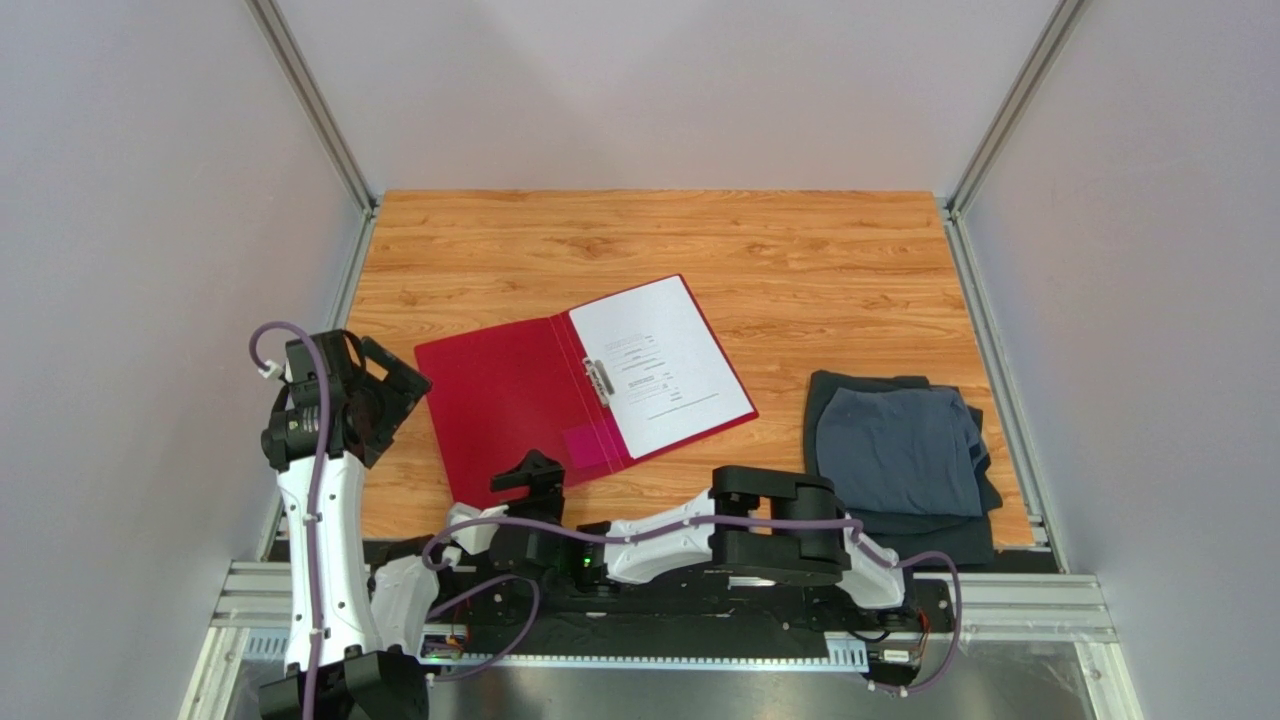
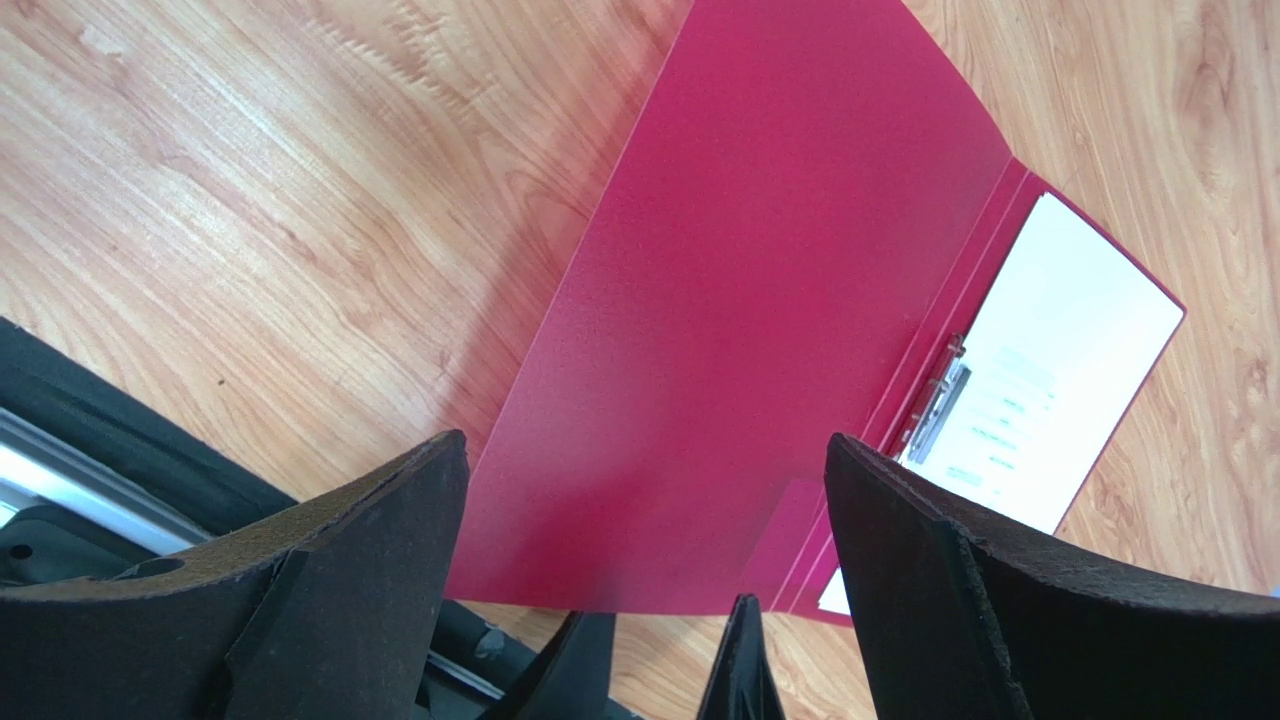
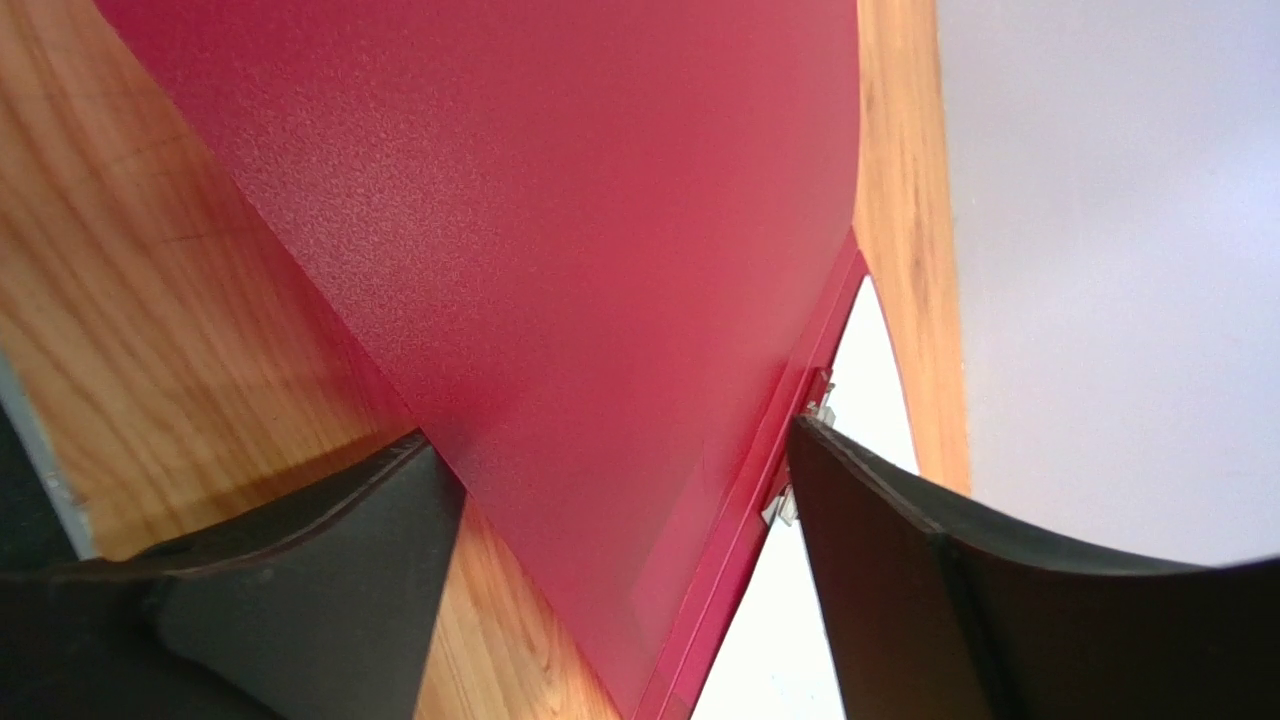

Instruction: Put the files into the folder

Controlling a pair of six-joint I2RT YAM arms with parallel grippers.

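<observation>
A wood-grain tabletop [image 1: 842, 255] sits between pale grey walls with aluminium posts. The glossy red plastic folder [image 1: 504, 405] lies open on it, and the white printed paper sheets [image 1: 661, 368] lie on its right half, their edge under the metal clip [image 1: 598, 378] at the spine. Their print is too small to read, and how many sheets there are cannot be told.

The left gripper [image 1: 403, 398] is raised just left of the folder. Its wrist camera shows its jaws spread wide and empty [image 2: 643, 450], with the folder [image 2: 751, 330], clip [image 2: 935, 405] and sheets [image 2: 1067, 345] below and ahead.

The right gripper [image 1: 529, 477] sits low at the folder's near edge, and the overhead view shows its fingers. Its own camera shows them well apart [image 3: 609, 435], holding nothing, with the red cover [image 3: 571, 225] right in front. One finger cuts off the clip [image 3: 796, 450], and only slivers of paper [image 3: 759, 645] show.

Only the overhead view shows the folded dark grey-blue cloth [image 1: 902, 450], well right of both grippers.
</observation>
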